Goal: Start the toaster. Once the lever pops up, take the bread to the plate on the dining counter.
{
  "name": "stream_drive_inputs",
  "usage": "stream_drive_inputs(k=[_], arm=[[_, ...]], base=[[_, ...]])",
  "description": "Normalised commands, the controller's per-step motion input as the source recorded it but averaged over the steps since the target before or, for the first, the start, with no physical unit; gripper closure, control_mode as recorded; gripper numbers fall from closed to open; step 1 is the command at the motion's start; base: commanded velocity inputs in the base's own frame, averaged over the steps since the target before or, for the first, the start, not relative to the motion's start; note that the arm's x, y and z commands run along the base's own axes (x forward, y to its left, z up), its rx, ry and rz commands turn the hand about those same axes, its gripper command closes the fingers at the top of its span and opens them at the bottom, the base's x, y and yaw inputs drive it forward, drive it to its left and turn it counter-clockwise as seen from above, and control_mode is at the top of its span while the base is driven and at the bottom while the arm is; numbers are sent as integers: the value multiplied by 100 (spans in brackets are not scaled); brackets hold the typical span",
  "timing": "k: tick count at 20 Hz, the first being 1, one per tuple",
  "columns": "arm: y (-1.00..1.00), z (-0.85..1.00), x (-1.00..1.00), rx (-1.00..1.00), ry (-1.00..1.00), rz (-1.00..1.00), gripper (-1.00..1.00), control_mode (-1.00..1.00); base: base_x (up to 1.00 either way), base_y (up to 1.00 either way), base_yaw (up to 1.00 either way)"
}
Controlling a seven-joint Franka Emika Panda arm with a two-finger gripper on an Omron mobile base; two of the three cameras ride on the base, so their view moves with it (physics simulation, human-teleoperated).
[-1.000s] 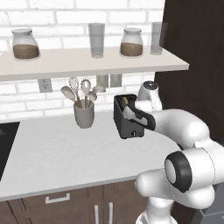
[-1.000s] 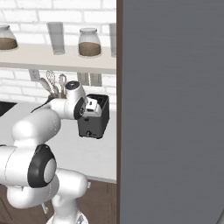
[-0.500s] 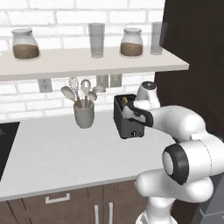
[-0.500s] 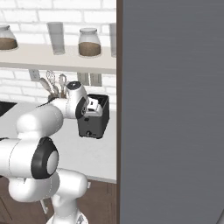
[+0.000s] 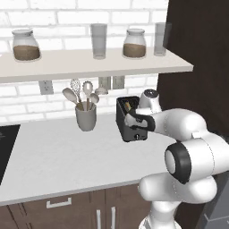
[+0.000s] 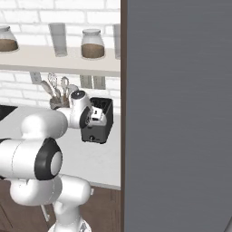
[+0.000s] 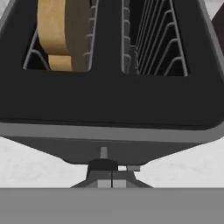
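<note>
The toaster (image 5: 131,120) is seen on the tabletop (image 5: 58,156) beside a utensil cup (image 5: 86,117), bread (image 7: 62,33) in its left slot, the hand (image 7: 111,180) held shut just over its front edge.

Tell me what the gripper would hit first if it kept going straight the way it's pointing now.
Most likely the toaster lever, or the front face around it: the shut gripper points down just in front of the toaster. Below that is the counter; depth is hard to judge.
</note>
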Motion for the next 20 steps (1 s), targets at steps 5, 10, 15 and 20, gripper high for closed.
stream_drive_inputs(k=[5, 10, 15, 20], arm=[[2, -53, -1, 0, 0, 0, 100, -100], [9, -94, -15, 0, 0, 0, 100, -100], [4, -59, -58, 0, -16, 0, 100, -100], [0, 80, -87, 0, -46, 0, 100, -100]], base=[[0, 0, 0], [0, 0, 0], [0, 0, 0], [0, 0, 0]])
